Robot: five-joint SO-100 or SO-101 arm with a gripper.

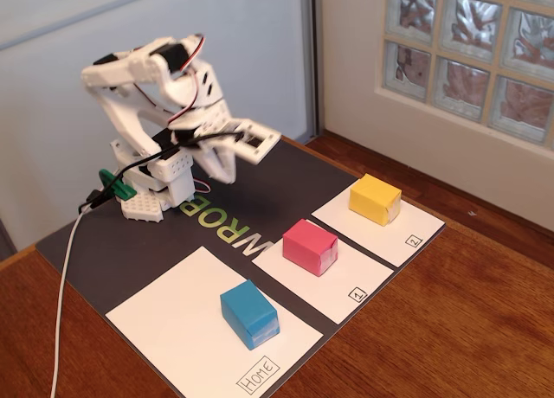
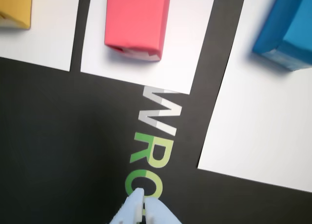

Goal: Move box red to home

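Going from left to right in the fixed view, my arm [image 1: 164,112] comes first, folded up over its base at the back of the dark mat [image 1: 112,242], well apart from every block. My jaws [image 1: 221,166] hang above the mat's lettering with nothing in them. In the wrist view their tips [image 2: 142,207] show at the bottom edge, drawn together or very nearly so, with only a thin slit between them.

Next is home [image 1: 173,311], the big white sheet with its handwritten label at the near corner. A blue block [image 1: 249,314] already sits on it; the red one does not.

Further right lies the sheet marked "1" [image 1: 333,272], and there the box red [image 1: 310,247] rests flat and upright, near the sheet's back part. In the wrist view it sits at the top [image 2: 138,19], ahead of my tips and a little left of them.

Last comes the sheet marked "2" [image 1: 389,225] with a yellow block [image 1: 375,199] on it.

So I judge that nothing of the task is done yet. Left for me: reach out to the red box, open, close on it, lift it, carry it across the dark strip to home beside the blue block, and let go.
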